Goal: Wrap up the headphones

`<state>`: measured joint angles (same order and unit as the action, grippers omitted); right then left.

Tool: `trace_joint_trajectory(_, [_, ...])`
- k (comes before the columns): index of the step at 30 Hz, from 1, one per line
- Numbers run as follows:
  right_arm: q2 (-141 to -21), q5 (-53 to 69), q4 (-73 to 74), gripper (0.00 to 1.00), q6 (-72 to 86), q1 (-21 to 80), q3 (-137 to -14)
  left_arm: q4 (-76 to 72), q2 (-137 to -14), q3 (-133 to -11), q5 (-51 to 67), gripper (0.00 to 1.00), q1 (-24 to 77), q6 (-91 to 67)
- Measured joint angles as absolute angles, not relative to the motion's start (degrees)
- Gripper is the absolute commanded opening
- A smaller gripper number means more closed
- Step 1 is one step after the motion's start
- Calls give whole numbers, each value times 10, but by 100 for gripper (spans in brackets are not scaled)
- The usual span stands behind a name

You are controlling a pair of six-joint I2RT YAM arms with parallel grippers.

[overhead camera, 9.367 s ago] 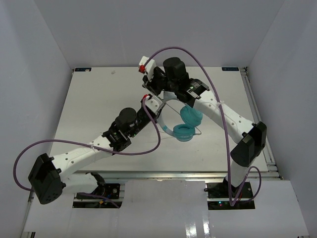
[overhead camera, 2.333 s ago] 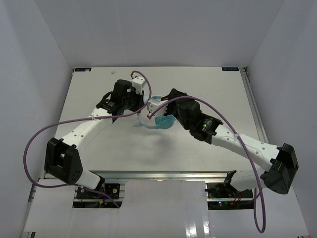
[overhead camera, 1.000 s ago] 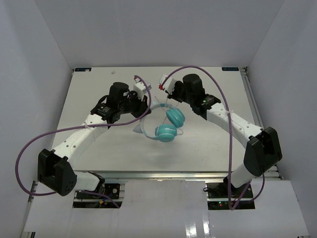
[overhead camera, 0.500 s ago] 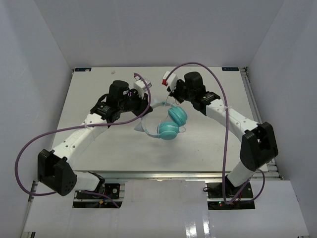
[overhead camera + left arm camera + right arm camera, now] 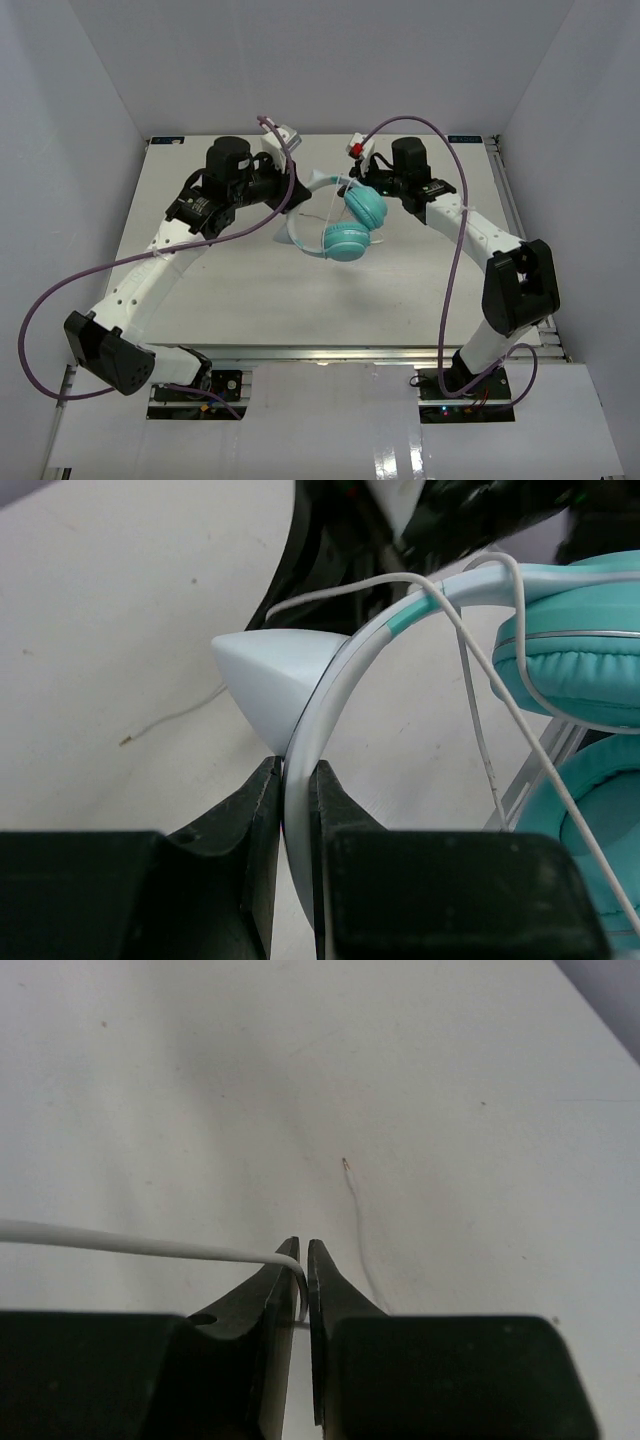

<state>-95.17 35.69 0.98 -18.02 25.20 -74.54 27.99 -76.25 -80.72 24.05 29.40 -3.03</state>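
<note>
The headphones have two teal ear cups (image 5: 365, 207) (image 5: 346, 240) and a thin pale headband (image 5: 293, 232), and are held up over the table's middle back. My left gripper (image 5: 291, 196) is shut on the headband (image 5: 330, 695), which stands edge-on between the jaws next to a white pointed piece (image 5: 262, 675). Both ear cups (image 5: 585, 665) hang to the right in the left wrist view. My right gripper (image 5: 362, 178) is shut on the thin pale cord (image 5: 140, 1246), which runs off to the left. The cord (image 5: 478, 730) drapes over the headband.
A loose thin end of the cord (image 5: 358, 1222) lies on the white table (image 5: 300, 300); it also shows in the left wrist view (image 5: 170, 720). Thick purple robot cables (image 5: 455, 260) loop beside each arm. Grey walls close in the table on three sides.
</note>
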Motion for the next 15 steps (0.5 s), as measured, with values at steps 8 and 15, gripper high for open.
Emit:
trace_joint_trajectory(8, [-1079,452,-40,20,-91,254,-814,314,-768,-924,263,0,298,-62])
trace_joint_trajectory(15, [-1110,486,-80,12,-47,270,-825,338,-779,-950,255,0,299,-77])
